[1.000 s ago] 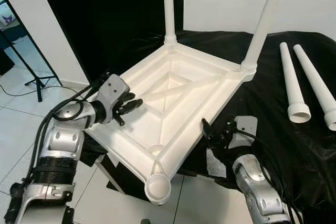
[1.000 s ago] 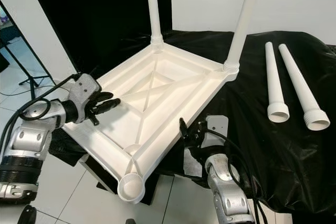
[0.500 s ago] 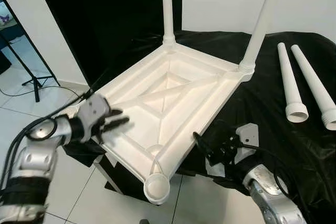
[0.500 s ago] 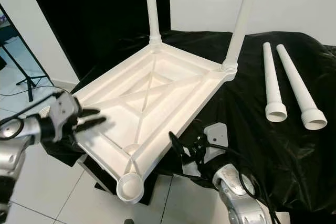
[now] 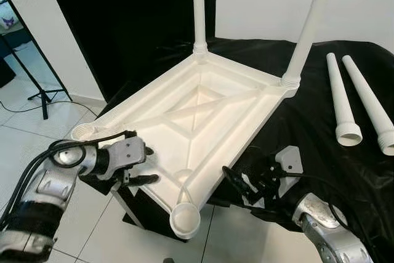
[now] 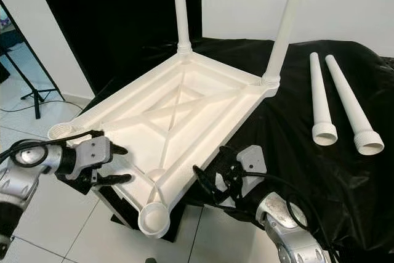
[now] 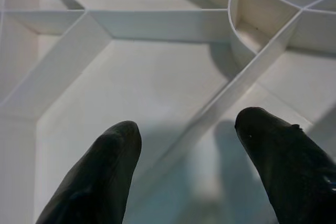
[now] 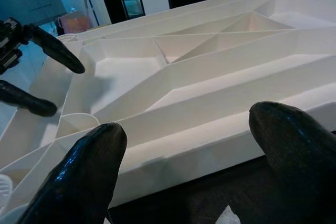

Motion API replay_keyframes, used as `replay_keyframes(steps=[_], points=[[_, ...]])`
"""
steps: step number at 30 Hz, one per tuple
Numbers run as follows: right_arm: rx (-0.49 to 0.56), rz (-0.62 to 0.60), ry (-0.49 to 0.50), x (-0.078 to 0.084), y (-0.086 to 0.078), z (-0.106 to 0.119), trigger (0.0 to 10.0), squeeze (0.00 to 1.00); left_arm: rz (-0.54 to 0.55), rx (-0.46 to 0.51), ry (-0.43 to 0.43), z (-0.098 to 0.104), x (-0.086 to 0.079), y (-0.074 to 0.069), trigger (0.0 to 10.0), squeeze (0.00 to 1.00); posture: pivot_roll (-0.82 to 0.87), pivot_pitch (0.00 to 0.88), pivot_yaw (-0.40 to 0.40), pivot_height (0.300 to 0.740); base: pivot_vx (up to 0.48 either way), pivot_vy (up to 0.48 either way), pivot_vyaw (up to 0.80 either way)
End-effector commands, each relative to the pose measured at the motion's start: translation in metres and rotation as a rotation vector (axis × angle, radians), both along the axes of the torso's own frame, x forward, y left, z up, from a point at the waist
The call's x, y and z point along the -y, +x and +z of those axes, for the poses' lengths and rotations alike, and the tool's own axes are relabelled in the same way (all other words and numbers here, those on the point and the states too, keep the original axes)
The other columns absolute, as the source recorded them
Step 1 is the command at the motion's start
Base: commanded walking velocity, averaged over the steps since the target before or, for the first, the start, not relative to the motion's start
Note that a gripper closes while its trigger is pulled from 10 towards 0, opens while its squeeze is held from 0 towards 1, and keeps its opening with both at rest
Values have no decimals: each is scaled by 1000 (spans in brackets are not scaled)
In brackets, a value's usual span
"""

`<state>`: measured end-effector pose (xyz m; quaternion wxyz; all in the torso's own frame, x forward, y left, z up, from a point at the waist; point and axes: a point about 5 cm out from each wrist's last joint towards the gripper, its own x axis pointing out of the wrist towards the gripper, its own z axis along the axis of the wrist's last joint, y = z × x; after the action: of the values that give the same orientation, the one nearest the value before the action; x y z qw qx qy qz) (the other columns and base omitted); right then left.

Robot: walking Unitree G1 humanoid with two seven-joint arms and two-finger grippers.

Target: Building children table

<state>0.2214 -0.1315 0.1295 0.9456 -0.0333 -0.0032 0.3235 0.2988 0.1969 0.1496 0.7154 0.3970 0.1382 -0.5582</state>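
— Where's the tabletop (image 5: 203,121) sitting right now?

— Upside down on the black cloth (image 5: 320,127), ribbed underside facing up, with its near corner hanging out past the cloth's edge over the tiled floor (image 5: 24,127). Two white legs are already standing in the far corner sockets: one at the far corner (image 5: 198,10), one at the corner nearer the loose parts (image 5: 308,26).

— And the other legs?

— Two loose legs (image 5: 354,106) lie side by side on the cloth, well apart from the tabletop, wide ends toward the robot.

— What's the left gripper (image 5: 144,164) doing?

— It's at the tabletop's low near edge, between the two empty corner sockets. Its black fingers are spread apart, one above and one below, with nothing between them; the wrist camera just sees ribs past the fingertips (image 7: 100,177).

— And the right gripper (image 6: 212,183)?

— Just beside the tabletop's other near edge, over the cloth. Its fingers (image 8: 79,177) are also wide apart and grip nothing; they point at the white rim.
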Motion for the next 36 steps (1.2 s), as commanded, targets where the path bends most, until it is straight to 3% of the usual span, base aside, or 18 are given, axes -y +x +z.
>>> replay_keyframes(steps=[1,9,10,12,13,14,26,36], points=[[0,27,-1,-3,-1,3,10000,0,13,32,37,-3,2,4,10000,0,12,0,20,740,0,0,0],[-14,78,-15,-6,-4,6,10000,0,-37,17,157,-8,7,16,10000,0,2,0,34,740,0,0,0],[-14,78,-16,-5,-4,6,10000,0,-41,5,174,-8,7,18,6941,0,2,0,34,740,0,0,0],[-15,76,-15,-6,-3,5,10000,0,-46,-18,190,-7,9,23,3922,0,-1,0,40,740,0,0,0],[-15,76,-15,-6,-3,5,10000,0,-46,-18,190,-7,9,23,3922,0,-1,0,40,740,0,0,0],[-16,76,-13,-7,-3,6,10000,0,-54,-29,202,-6,12,26,0,0,-5,0,48,740,0,0,0],[-20,51,-10,-8,-5,5,10000,0,-104,-15,178,-3,34,33,0,0,-22,0,78,740,0,0,0],[-8,14,3,-10,-1,5,10000,0,7,9,69,-6,56,38,0,0,-17,0,87,740,0,0,0]])
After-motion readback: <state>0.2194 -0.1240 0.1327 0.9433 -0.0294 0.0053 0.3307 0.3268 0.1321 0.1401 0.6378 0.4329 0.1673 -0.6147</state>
